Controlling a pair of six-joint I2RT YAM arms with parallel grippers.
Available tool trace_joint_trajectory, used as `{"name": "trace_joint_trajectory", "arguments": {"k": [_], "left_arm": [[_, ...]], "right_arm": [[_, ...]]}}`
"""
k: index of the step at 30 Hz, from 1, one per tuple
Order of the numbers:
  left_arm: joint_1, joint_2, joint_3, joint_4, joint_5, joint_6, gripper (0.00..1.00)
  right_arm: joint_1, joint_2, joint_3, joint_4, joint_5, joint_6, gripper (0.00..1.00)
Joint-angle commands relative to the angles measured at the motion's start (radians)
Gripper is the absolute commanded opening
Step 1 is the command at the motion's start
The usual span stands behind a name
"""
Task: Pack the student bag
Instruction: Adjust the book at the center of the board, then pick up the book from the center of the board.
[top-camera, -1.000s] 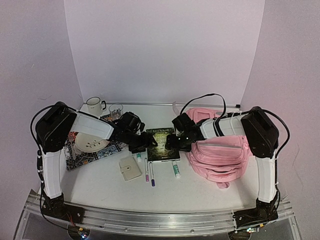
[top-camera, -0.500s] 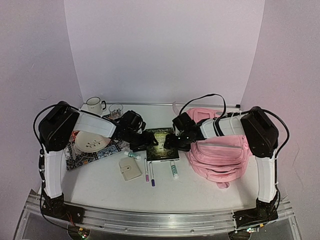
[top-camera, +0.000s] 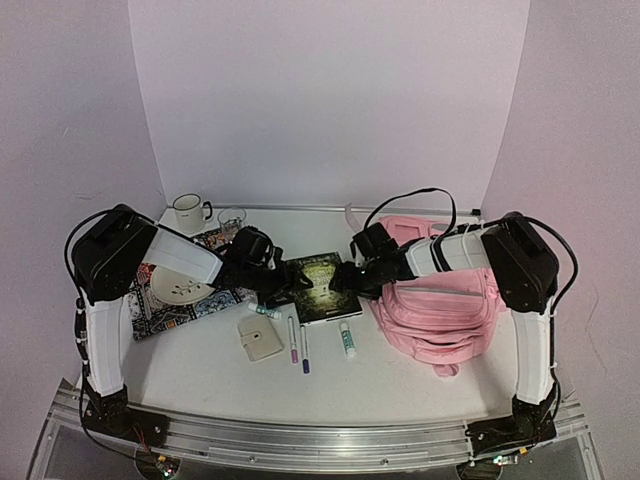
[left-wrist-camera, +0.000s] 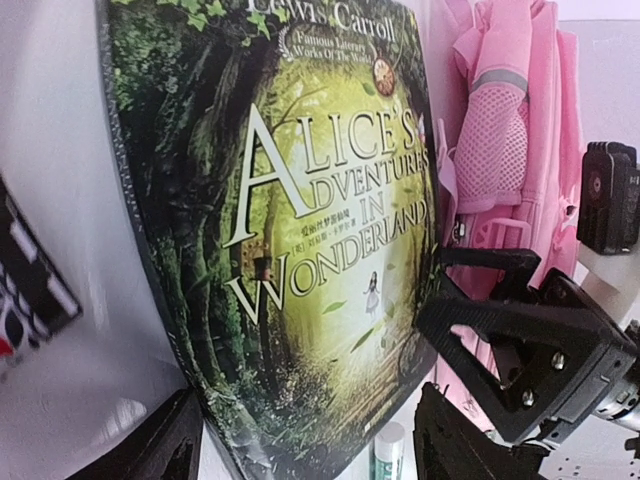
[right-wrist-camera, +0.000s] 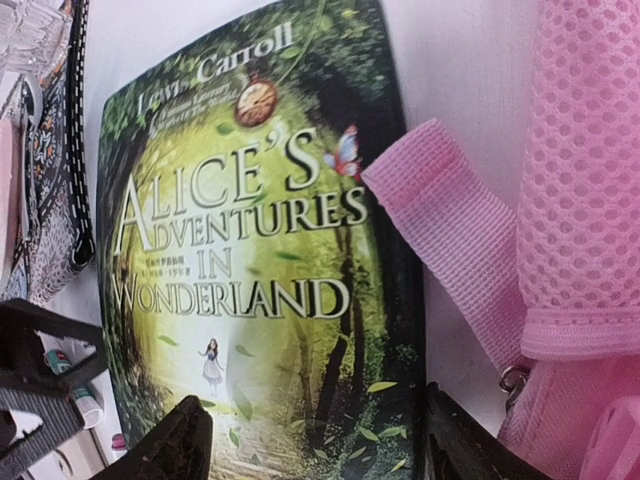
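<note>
The left arm (top-camera: 185, 262) rises from its near-left base, folds at the elbow and reaches right and downward toward the middle. The right arm (top-camera: 455, 250) mirrors it from the near-right base, reaching left. The left gripper (top-camera: 288, 293) and right gripper (top-camera: 342, 284) sit low, facing each other, near but apart, each with its jaws spread wide

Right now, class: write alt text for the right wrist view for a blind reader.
A green-covered book, Alice's Adventures in Wonderland, fills the view, with the open right gripper poised over its lower edge. The pink student bag lies at its right, one strap across the cover's edge.
</note>
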Motion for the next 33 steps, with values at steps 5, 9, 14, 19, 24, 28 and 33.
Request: {"name": "trace_joint_trajectory", "arguments": {"k": [5,9,14,19,24,28,33], "left_arm": [[-0.034,-0.055,-0.056,0.119,0.037,-0.034,0.73],[-0.034,-0.026,-0.081,0.119,0.013,-0.028,0.73],[-0.034,-0.013,-0.088,0.119,-0.018,-0.018,0.73],[-0.034,-0.002,-0.086,0.115,-0.032,-0.012,0.73],[-0.034,0.003,-0.084,0.112,-0.031,-0.007,0.73],[-0.033,-0.001,-0.087,0.108,-0.035,-0.006,0.73],[-0.03,-0.008,-0.094,0.1,-0.047,0.001,0.73]], "right_arm": [[0.027,-0.068,-0.079,0.018,-0.126,0.028,0.69],[0.023,-0.116,-0.1,0.019,-0.129,0.023,0.68],[0.022,-0.166,-0.114,0.019,-0.137,0.019,0.68],[0.022,-0.202,-0.117,0.019,-0.135,0.017,0.68],[0.018,-0.207,-0.114,0.019,-0.135,0.019,0.68],[0.009,-0.192,-0.123,0.018,-0.125,0.04,0.69],[0.005,-0.19,-0.135,0.018,-0.126,0.039,0.69]]}}
